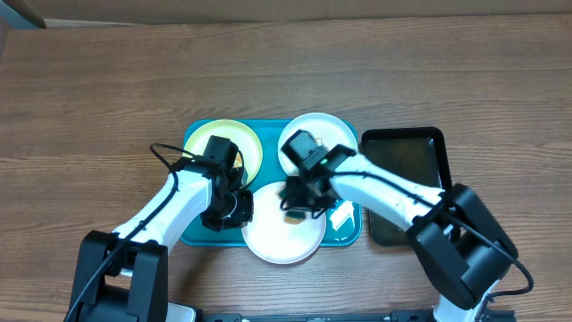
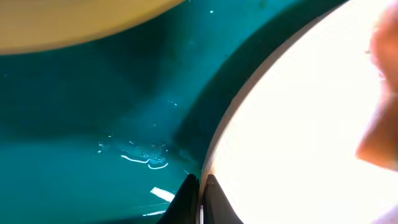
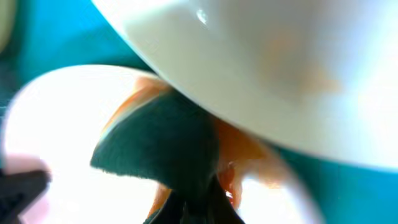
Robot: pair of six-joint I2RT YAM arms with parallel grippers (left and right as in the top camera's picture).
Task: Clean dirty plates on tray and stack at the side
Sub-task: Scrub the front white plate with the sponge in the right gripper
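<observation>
Three plates lie on the teal tray [image 1: 198,134]: a yellow-green plate [image 1: 234,143] at the back left, a white plate [image 1: 322,134] at the back right, and a front white plate [image 1: 284,237] that overhangs the tray's near rim. My left gripper [image 1: 231,211] [image 2: 200,202] is shut on the left rim of the front plate [image 2: 298,137]. My right gripper [image 1: 298,204] [image 3: 199,211] is shut on an orange-brown sponge with a dark green scouring side, which rests on that plate [image 3: 56,143]. The back white plate [image 3: 267,62] looms just above it.
A smaller black tray [image 1: 407,179] lies right of the teal tray, partly under my right arm. Wet streaks show on the teal tray floor [image 2: 143,158]. Bare wooden table [image 1: 98,98] surrounds both trays.
</observation>
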